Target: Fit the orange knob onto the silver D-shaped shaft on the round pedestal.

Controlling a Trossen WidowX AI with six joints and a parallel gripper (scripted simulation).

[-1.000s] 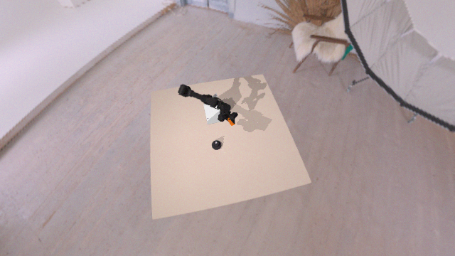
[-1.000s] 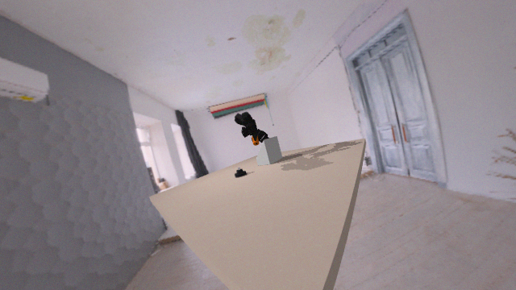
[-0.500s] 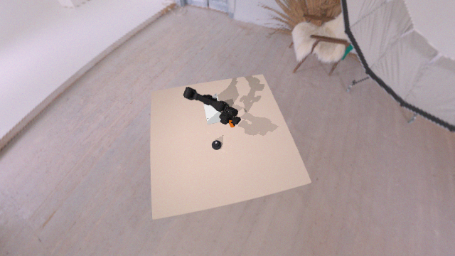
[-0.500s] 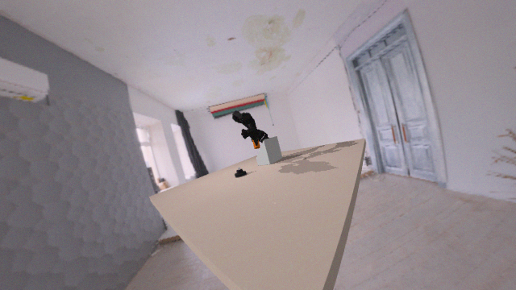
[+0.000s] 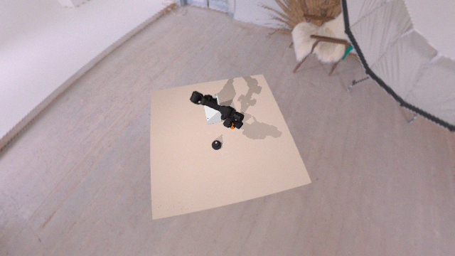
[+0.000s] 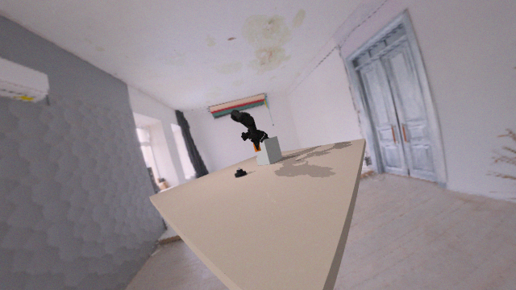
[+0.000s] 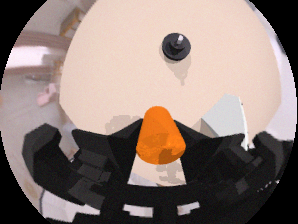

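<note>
The orange knob (image 5: 232, 126) (image 7: 160, 137) is held between the fingers of my gripper (image 5: 233, 124) (image 6: 256, 147) (image 7: 157, 121), which is shut on it above the table. The black round pedestal (image 5: 216, 145) (image 6: 240, 173) (image 7: 176, 52) stands on the table, apart from the knob. In the wrist view the silver shaft (image 7: 180, 39) stands up from its middle, ahead of and slightly right of the knob. The shaft's flat side cannot be made out. The hole under the knob is not visible.
A pale grey-white block (image 5: 213, 116) (image 6: 272, 150) (image 7: 226, 117) stands on the table (image 5: 227, 178) (image 6: 274, 217) (image 7: 115, 65), beside and partly under the arm. The arm casts shadows on the table in the top and exterior views.
</note>
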